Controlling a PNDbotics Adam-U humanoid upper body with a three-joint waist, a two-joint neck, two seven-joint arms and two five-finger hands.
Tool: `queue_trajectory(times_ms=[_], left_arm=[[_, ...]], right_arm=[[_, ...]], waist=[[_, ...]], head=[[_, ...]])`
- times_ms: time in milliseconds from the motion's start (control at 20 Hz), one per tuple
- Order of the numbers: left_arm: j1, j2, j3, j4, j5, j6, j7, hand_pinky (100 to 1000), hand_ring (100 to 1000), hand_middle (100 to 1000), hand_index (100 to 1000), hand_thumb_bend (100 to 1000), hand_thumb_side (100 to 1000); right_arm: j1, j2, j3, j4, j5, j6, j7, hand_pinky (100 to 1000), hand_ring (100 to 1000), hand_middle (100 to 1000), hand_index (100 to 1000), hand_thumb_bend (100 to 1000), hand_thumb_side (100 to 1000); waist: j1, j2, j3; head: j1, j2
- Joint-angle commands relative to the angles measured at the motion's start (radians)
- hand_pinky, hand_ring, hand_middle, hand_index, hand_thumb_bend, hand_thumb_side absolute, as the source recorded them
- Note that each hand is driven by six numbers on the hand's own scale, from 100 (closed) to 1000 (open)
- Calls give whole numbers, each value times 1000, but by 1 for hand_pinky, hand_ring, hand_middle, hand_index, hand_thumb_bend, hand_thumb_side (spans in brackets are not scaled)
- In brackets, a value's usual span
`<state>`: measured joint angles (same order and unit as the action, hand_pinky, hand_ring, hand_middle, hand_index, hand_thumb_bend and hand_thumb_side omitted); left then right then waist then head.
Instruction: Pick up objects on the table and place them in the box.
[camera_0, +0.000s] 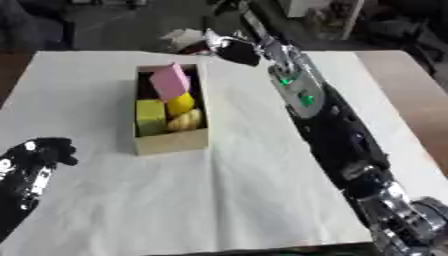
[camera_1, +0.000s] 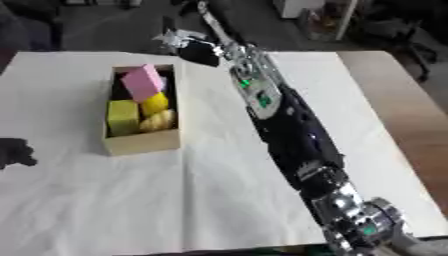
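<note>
— Tabletop first: what is seen of it?
— A white sheet is spread over it, and a brown strip is left bare along the right edge.

— And the right arm?
— It is stretched from the lower right corner diagonally up to the far edge of the sheet. It is mostly black, with silver parts and green lights on the forearm. The right hand is found at the far end, beyond the box's far right corner and apart from it. Something pale and crumpled is seen just beside it, but whether it is touched cannot be told. Whether the fingers are straight or curled cannot be told either.

— The box?
— A cardboard box is set left of centre on the sheet, open at the top. Four things are held in it: a pink block, tilted and sticking up above the rim at the far end; a green block against the left wall; a yellow round thing under the pink block; and a tan lumpy thing beside the green block, toward the near end.

— The left hand?
— It is shown at the lower left, black, well apart from the box. Its fingers are curled, and nothing is held in them.
</note>
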<state>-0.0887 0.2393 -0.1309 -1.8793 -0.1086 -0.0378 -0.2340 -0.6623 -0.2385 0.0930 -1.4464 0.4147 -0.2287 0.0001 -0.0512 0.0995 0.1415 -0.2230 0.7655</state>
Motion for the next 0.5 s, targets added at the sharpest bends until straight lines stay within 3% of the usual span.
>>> queue_trajectory(times_ms=[50,300,500], left_arm=[[-8,26,13,-10,-6,-2,10,787,614,612,743,100,703],[-11,27,17,-8,-9,-2,15,788,614,613,743,100,706],[-9,25,17,-6,-10,-3,18,788,615,614,742,100,707]], right_arm=[[91,-53,-16,-195,-202,16,18,784,645,662,885,100,575],[321,-71,-24,-341,-363,5,75,771,620,630,880,100,639],[448,-34,-34,-379,-396,-1,125,764,596,601,873,100,662]], waist=[[-3,-7,-9],[-12,0,-25],[-11,0,-38]], head=[[20,5],[51,5],[66,5]])
